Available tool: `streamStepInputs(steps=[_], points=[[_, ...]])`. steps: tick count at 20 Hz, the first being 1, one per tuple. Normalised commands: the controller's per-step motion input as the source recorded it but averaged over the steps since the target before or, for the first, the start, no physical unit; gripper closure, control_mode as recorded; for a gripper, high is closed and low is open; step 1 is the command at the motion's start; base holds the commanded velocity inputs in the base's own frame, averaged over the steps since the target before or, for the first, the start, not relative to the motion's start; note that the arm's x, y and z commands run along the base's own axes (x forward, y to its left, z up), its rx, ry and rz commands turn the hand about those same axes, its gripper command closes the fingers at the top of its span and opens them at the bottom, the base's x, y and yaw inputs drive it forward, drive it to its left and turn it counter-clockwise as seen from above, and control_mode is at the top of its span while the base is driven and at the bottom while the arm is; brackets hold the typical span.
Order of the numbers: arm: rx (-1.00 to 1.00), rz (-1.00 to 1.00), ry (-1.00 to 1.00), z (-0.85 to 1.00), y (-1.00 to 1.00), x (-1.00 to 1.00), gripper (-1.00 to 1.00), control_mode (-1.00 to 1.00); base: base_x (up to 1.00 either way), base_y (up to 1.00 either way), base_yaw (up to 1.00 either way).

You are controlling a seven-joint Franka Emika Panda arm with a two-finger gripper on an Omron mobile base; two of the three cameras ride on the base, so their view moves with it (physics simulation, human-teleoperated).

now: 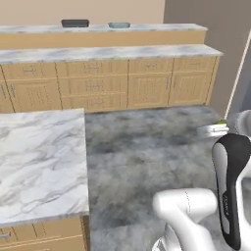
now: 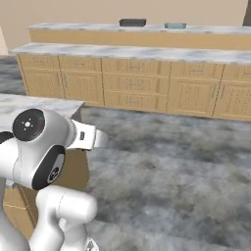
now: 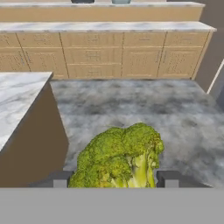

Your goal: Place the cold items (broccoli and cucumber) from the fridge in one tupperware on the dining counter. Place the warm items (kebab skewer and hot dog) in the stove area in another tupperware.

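Broccoli (image 3: 119,157) gripped between the gripper (image 3: 113,178) fingers, low centre of the hand view; both tupperwares (image 1: 75,23) top of frame, apparently unfilled, everything left

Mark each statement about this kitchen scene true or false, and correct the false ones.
1. The gripper holds a broccoli between its fingers. True.
2. Two containers, one dark and one teal, sit on the raised dining counter at the far side. True.
3. The broccoli already lies inside the teal container. False: it is at the gripper, across the floor from the containers.
4. The marble-topped island carries a hot dog. False: nothing of the kind shows on it.
5. The cabinets below the far counter are wooden. True.
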Motion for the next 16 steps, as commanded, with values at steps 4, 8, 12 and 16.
streamStepInputs(steps=[4,8,12,16], points=[[0.0,0.0,0.0,0.0,0.0,0.0,1.0,1.0,0.65,-0.36,0.33],[0.0,0.0,0.0,0.0,0.0,0.0,1.0,1.0,0.9,-0.47,0.25],[0.0,0.0,0.0,0.0,0.0,0.0,1.0,1.0,0.8,-0.59,0.28],[0.0,0.0,0.0,0.0,0.0,0.0,1.0,1.0,0.76,-0.67,0.33]])
